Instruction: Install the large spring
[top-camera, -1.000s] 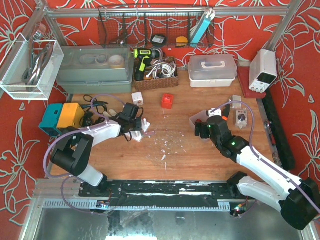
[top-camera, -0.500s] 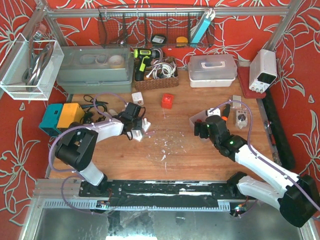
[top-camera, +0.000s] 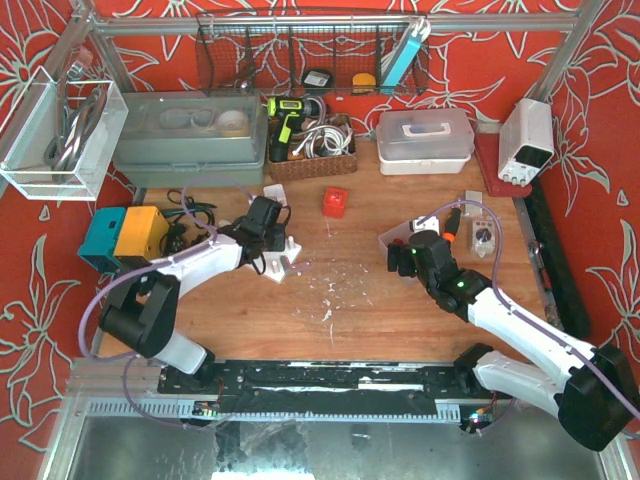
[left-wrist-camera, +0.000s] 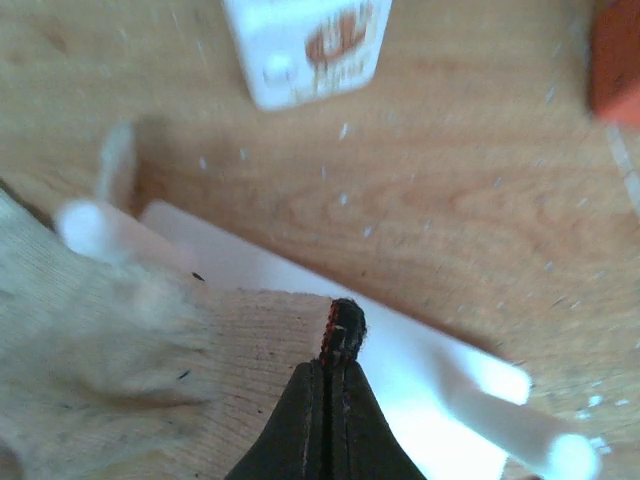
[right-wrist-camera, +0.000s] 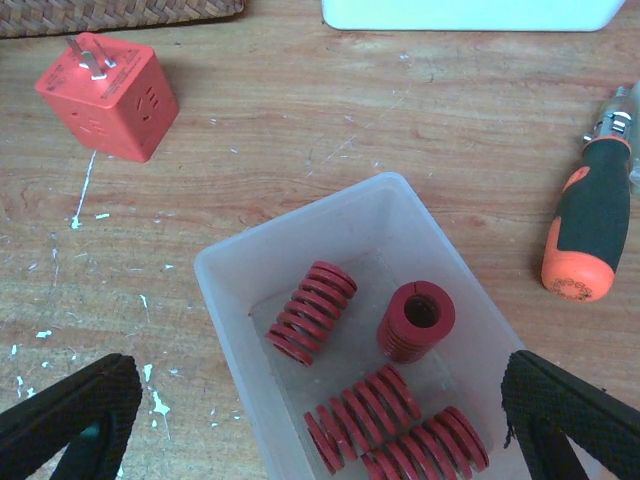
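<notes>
Four springs (right-wrist-camera: 363, 418) lie in a clear tray (right-wrist-camera: 232, 262) on the table (right-wrist-camera: 300, 120), to the right of centre in the top view. All are red coils of flat wire. One stands on end and shows its hollow bore; it looks stubbier and thicker than the rest. A second lies on its side, tilted, just left of it. The last two lie side by side at the near end of the tray, touching each other (which of the four is the large one I cannot tell).

The right gripper (top-camera: 404, 258) hangs over the tray with its fingers (right-wrist-camera: 70, 415) spread wide, one on each side of it and holding nothing.

The left gripper (left-wrist-camera: 343, 345) is at the left of the table, well apart from the tray. Its fingers are pressed tight together, tips at the edge of a beige knit cloth (left-wrist-camera: 140, 370) that overlaps a white plate (left-wrist-camera: 420, 370) with round pegs (left-wrist-camera: 520, 440). Whether they pinch the cloth I cannot tell.

A red cube (right-wrist-camera: 107, 83) with three metal prongs sits beyond the tray, and a screwdriver (right-wrist-camera: 590, 225) lies to its right.
</notes>
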